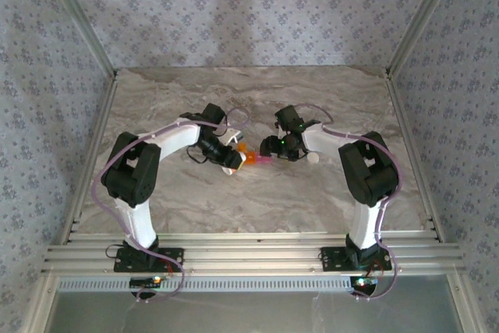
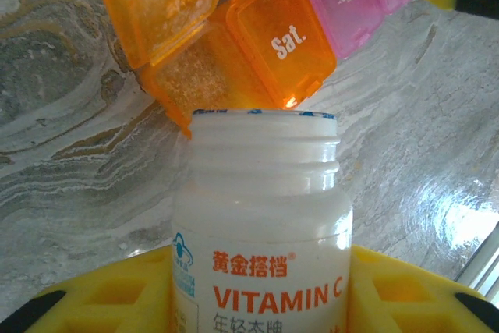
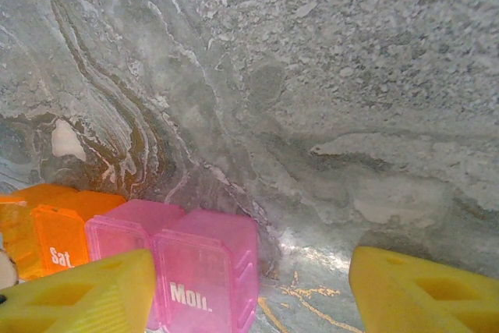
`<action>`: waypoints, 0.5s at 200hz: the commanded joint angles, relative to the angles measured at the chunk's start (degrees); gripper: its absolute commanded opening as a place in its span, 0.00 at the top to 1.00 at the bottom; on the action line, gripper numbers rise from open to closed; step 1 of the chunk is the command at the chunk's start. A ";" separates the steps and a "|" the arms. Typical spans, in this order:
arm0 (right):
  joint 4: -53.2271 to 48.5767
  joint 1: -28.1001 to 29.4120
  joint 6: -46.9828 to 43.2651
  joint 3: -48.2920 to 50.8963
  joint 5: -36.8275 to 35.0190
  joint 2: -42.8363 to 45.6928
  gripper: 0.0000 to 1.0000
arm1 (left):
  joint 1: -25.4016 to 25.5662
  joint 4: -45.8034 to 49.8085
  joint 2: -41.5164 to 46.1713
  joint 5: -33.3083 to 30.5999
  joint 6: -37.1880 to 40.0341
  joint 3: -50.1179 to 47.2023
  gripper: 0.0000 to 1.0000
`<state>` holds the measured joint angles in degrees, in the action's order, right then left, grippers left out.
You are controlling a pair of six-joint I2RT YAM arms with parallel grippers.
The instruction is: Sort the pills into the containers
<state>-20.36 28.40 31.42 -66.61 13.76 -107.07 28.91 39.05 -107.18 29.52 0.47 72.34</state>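
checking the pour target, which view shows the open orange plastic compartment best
Left wrist: the open orange plastic compartment lies close, lid raised, beyond the white vitamin bottle. Right wrist catches orange at its left edge; top external, a speck.

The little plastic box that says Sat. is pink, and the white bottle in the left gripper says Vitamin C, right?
No. The left wrist view shows the translucent plastic compartment marked Sat. is orange, not pink. The white plastic bottle in the left gripper does say Vitamin C.
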 commanded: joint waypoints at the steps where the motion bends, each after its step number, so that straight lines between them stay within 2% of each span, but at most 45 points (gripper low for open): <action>1: 0.54 -0.41 -0.95 -0.69 0.13 -2.40 0.31 | 0.13 3.43 -0.88 -0.42 0.67 1.91 1.00; 100: 0.52 -0.49 -1.00 -0.87 0.13 -2.45 0.31 | 0.14 6.89 -3.04 -1.88 0.98 5.39 1.00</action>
<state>-20.51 28.25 31.42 -66.70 14.02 -107.18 28.88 43.20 -109.51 28.34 0.62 75.85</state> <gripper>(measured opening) 0.689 0.432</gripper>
